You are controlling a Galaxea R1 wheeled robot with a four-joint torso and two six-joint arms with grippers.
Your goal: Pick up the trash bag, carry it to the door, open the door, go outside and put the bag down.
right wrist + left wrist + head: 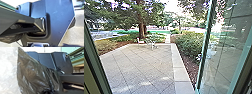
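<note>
At the open glass door (226, 47), we face a paved patio (144, 65).
In the left wrist view, our dark trash bag (32, 74) runs past the edge, partly cut off; whether either pair of jaws is apart, together or clamped on it, we cannot tell.

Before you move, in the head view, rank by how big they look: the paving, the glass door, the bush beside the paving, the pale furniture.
1. Paving and glass door: too close to rank; the door is nearer.
2. Bush.
3. Pale furniture.
</note>
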